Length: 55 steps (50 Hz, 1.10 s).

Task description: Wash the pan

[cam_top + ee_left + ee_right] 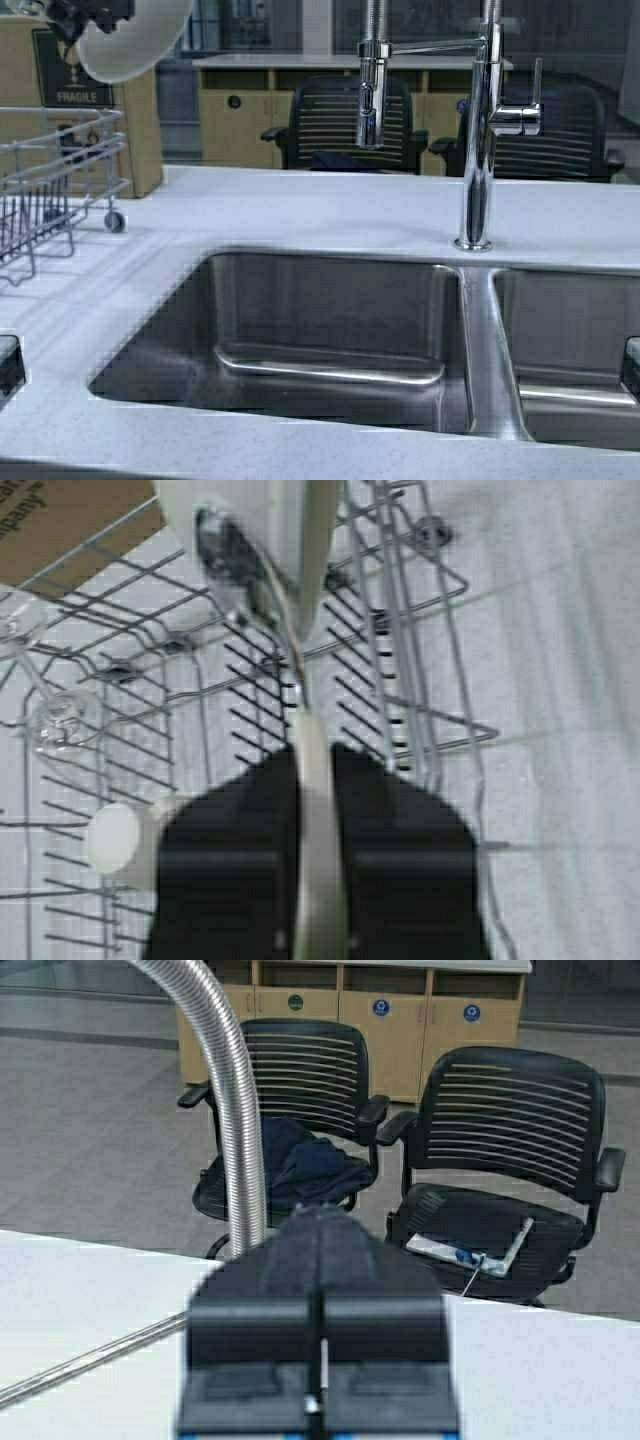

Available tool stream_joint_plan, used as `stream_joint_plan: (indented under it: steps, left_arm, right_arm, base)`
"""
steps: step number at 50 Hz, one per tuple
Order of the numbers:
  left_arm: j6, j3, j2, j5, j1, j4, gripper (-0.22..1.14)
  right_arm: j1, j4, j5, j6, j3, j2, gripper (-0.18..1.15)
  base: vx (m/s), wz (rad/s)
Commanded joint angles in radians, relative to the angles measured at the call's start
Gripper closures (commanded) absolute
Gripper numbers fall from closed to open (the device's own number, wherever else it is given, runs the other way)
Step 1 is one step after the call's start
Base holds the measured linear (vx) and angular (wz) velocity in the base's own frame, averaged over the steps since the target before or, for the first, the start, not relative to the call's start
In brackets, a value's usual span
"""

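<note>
Rack [420, 670] of wire lies beneath the left gripper [318, 860], clamped on the pan [270, 540], holding glasses [60, 720]; right gripper [318, 1360] pressed together; pan's bowl cut off.

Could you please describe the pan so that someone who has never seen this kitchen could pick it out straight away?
Start at the wire dish rack on the counter, left of the sink. Held in the air above it by the left gripper is the pan, gripped on edge by its handle. It is the large round, plain white thing there.

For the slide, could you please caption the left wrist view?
Left pincer holds the white pan edge-on above the wire dish rack.
</note>
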Motion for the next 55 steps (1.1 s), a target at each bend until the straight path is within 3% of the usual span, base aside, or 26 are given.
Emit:
stream_joint_plan:
  steps: [1,15,32,55]
  left_arm:
    - [0.037,0.003,-0.061,-0.014,0.100,0.009,0.89]
    - [0.063,0.084,-0.017,-0.161,0.307,0.008,0.89]
    - [0.063,0.112,0.114,-0.314,0.485,0.005,0.89]
    - [0.055,0.107,0.293,-0.350,0.583,-0.009,0.89]
  right_arm:
    - [0.002,0.002,-0.009,0.002,-0.017,-0.005,0.92]
    - [0.002,0.002,-0.009,0.002,-0.015,-0.003,0.92]
    - [0.002,0.002,-0.011,0.002,-0.014,-0.003,0.92]
    - [0.002,0.000,-0.011,0.002,-0.011,-0.005,0.92]
  base:
    - [0.00,0.00]
    - [0.00,0.00]
    - [0.00,0.00]
    - [0.00,0.00]
